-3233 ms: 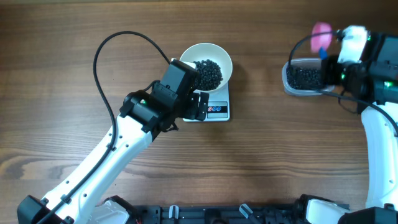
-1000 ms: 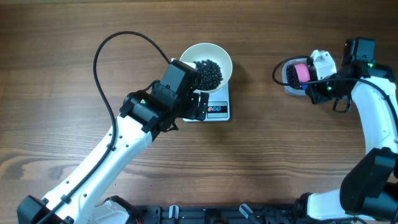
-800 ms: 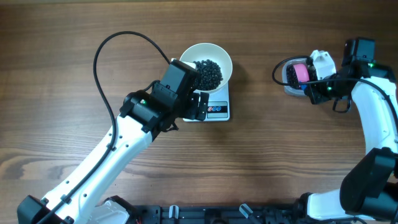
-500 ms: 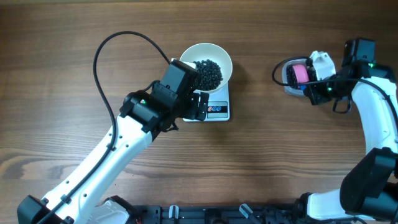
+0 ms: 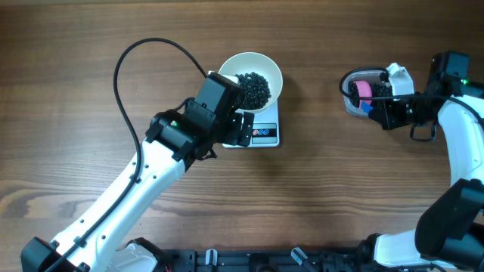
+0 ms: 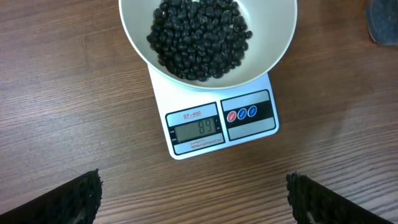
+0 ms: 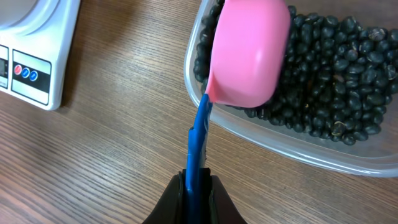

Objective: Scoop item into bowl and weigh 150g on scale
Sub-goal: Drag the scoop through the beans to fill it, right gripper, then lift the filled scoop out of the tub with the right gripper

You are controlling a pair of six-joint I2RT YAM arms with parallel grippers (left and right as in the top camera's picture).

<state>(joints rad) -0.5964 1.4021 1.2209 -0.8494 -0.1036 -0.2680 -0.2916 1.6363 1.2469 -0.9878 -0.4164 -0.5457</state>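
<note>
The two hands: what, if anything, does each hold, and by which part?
The right hand grips the pink scoop by the end of its blue handle. The left hand is open and holds nothing.

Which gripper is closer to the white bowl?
Left. The left gripper hangs open by the scale, just short of the bowl; the right gripper is far off at the clear tub, shut on the pink scoop.

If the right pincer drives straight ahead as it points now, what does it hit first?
Likely the near wall of the clear tub: the right pincer, shut on the pink scoop, points at it, scoop over the beans. Height is unclear.
</note>
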